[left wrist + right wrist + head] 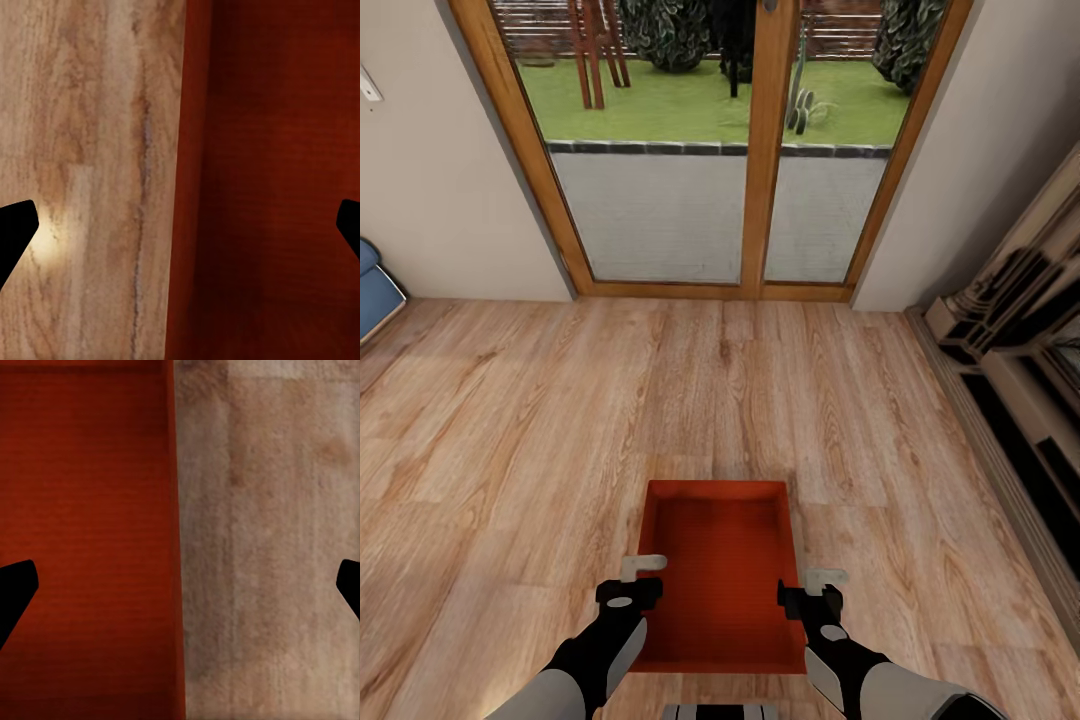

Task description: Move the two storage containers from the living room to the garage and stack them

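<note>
One orange-red storage container (722, 570) sits open-topped on the light wood-plank floor of the living room, right in front of me. My left gripper (632, 582) is open and straddles the container's left wall (184, 180), one finger outside over the floor and one inside the bin. At the opposite side my right gripper (812, 590) is open too, with the right wall (175, 547) between its spread fingers. In both wrist views the black fingertips (15, 232) (15, 592) stand far apart, clear of the wall.
A wood-framed glass patio door (760, 150) stands ahead, with garden beyond. The corner of a blue sofa (372, 290) shows at the left edge. A low cabinet unit (1020, 380) runs along the right wall. Wood-plank floor (560, 420) lies open around the container.
</note>
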Robot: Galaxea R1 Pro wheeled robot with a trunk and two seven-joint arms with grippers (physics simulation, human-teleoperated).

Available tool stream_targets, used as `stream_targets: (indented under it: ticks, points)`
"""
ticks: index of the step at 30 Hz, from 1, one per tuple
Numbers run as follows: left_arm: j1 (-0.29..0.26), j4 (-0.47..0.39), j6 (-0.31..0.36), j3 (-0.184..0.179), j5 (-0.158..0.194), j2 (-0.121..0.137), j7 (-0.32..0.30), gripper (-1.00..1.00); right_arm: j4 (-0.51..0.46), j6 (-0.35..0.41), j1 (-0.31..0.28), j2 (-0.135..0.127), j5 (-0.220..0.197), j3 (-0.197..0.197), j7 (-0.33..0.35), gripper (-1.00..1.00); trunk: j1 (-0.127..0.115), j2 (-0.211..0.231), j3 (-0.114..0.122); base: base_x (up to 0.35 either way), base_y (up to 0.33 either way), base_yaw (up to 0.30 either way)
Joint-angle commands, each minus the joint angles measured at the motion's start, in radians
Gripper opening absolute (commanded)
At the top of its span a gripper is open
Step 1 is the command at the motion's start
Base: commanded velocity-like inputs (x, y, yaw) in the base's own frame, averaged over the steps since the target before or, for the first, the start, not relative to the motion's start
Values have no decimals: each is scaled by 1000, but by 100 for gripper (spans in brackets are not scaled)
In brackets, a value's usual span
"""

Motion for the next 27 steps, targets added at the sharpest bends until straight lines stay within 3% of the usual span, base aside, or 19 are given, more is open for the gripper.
stream_targets:
  ticks: [1,27]
  points:
    - [0,-2,5,-8,10,1,8,100,1,-3,0,0,-8,9,-3,100,0,0,-1,0,0,0]
    - [0,1,5,-8,12,-1,9,100,0,-2,0,0,-8,9,-3,100,0,0,-1,-32,10,0]
